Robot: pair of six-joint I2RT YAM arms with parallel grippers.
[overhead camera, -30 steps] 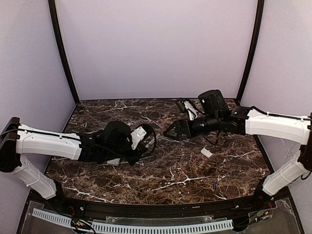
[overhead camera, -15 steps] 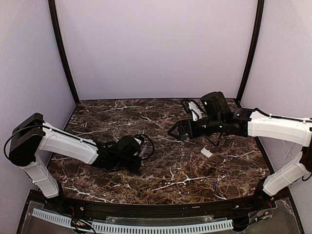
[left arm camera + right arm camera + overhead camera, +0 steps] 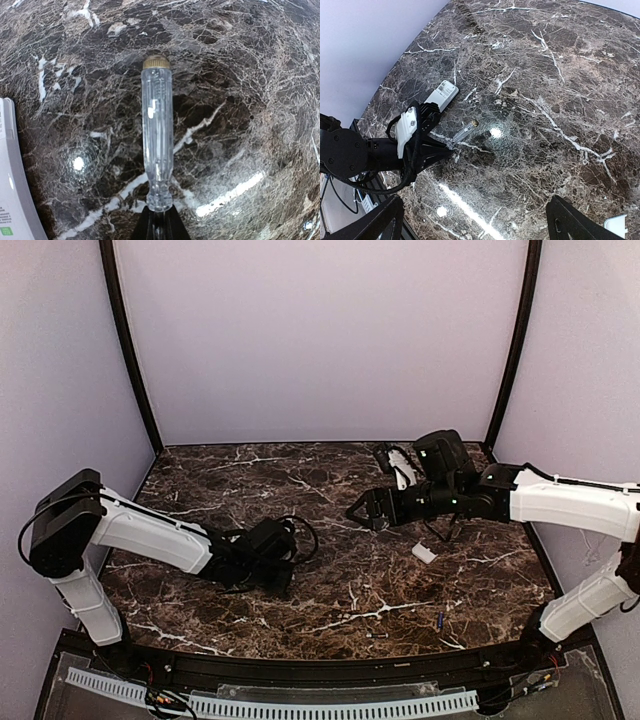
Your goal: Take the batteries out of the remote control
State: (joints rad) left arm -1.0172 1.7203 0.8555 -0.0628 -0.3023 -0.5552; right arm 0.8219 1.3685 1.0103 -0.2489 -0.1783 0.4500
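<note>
My left gripper is shut on the shaft of a clear-handled screwdriver, whose brass-capped handle lies low over the marble. The white remote control lies just left of it. In the right wrist view the remote control sits beside the left gripper and the screwdriver. My right gripper hovers open and empty at mid-right, its wide-set fingers framing that view. One dark blue battery lies near the front right. In the top view the left gripper covers the remote.
A small white cover piece lies on the marble table under the right forearm. A tiny pale bit rests near the front edge. Purple walls close in the left, back and right sides.
The left arm has swung down and forward, bringing its gripper and the screwdriver close to the table. The right gripper has drifted slightly right.
</note>
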